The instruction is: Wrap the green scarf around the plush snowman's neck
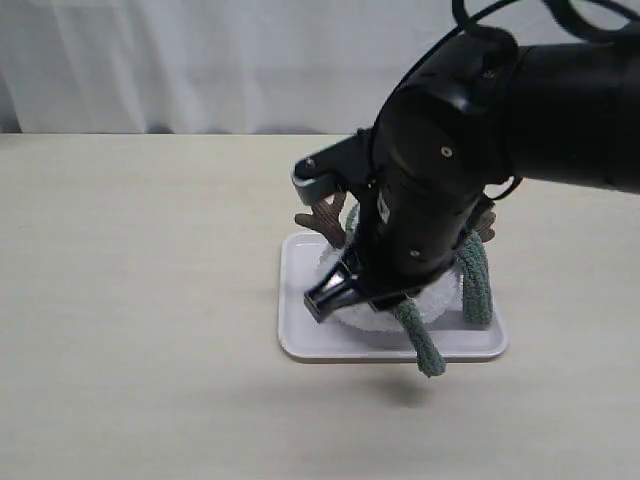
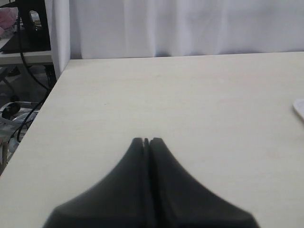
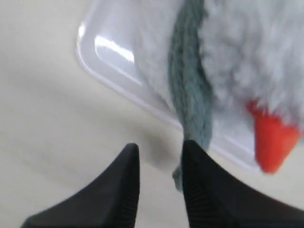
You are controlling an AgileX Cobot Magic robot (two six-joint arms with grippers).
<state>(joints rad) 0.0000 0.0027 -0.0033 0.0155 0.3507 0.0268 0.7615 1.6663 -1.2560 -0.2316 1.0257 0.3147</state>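
The plush snowman (image 1: 438, 300) lies on a white tray (image 1: 300, 340), mostly hidden behind my right arm. Two brown twig arms stick out at the back. The green scarf (image 1: 478, 280) drapes over its body, and one end (image 1: 428, 355) hangs past the tray's front edge. In the right wrist view the scarf (image 3: 190, 95) runs across the white fur (image 3: 247, 57) next to the orange nose (image 3: 271, 142). My right gripper (image 3: 160, 149) is open and holds nothing, with the scarf end just beside one finger. My left gripper (image 2: 147, 141) is shut and empty over bare table.
The tray's rim (image 3: 109, 52) lies close in front of the right fingers. A corner of the tray (image 2: 299, 109) shows at the edge of the left wrist view. The table's edge and a white curtain (image 2: 190, 28) are beyond the left gripper.
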